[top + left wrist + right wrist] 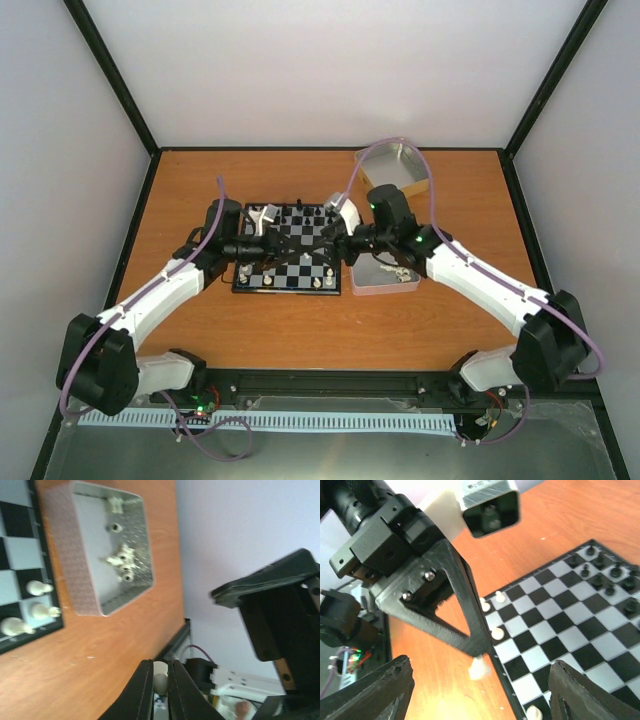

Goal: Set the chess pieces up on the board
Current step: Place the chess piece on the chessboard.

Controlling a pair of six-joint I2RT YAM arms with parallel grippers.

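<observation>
The black and silver-grey board [290, 262] lies mid-table, with black pieces [600, 566] along its far rows and a few cream-white chess pieces [496, 633] near its front edge. Both grippers meet above the board's right side. My left gripper [160, 687] is shut on one cream chess piece [160, 679], which also shows at the tip of the left fingers [470, 630] in the right wrist view. My right gripper [480, 695] stands wide open around that spot, and its pads touch nothing.
A shallow metal tin [82, 587] holding several loose cream pieces [122, 562] sits just right of the board. A second tin [392, 165] stands at the back right with a tan side. Bare wooden table [300, 335] lies in front of the board.
</observation>
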